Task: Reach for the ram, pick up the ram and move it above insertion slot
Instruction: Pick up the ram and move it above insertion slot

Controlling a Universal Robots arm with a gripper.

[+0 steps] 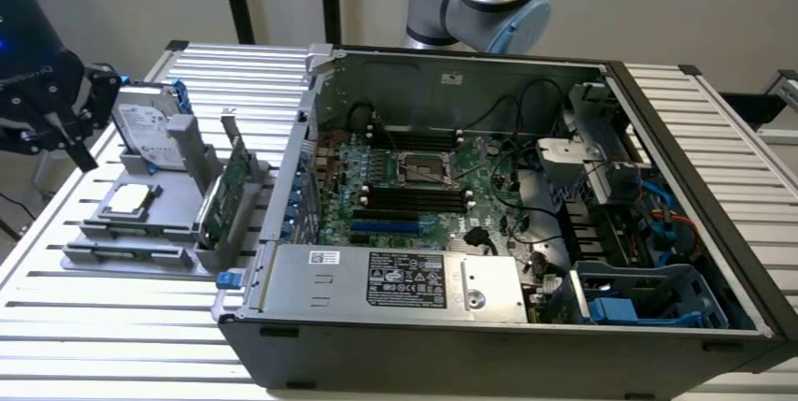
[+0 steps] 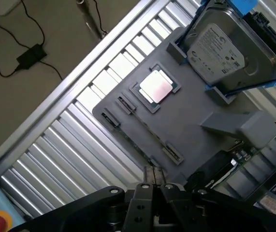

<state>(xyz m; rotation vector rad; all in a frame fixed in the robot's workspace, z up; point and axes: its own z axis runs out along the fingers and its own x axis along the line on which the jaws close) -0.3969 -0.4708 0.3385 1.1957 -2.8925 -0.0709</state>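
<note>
The ram (image 2: 145, 129) shows as a thin strip standing on edge between small clips on the grey fixture plate (image 2: 191, 116). In the exterior view the ram (image 1: 131, 229) sits near the front of the fixture plate (image 1: 175, 209). My gripper (image 2: 153, 180) hangs above the plate's near edge, just short of the ram. Its two fingers stand pressed together with nothing between them. From outside, the gripper (image 1: 78, 150) is at the exterior view's far left, over the plate's left side. The black memory slots (image 1: 412, 197) lie on the motherboard inside the open computer case (image 1: 499, 331).
On the fixture stand a hard drive (image 2: 217, 48) in a blue frame, a processor chip (image 2: 155, 87) and a green expansion card (image 1: 224, 197) with a metal bracket. The slatted metal table (image 1: 112, 326) carries it all. Cables and a power brick (image 2: 29, 55) lie on the floor.
</note>
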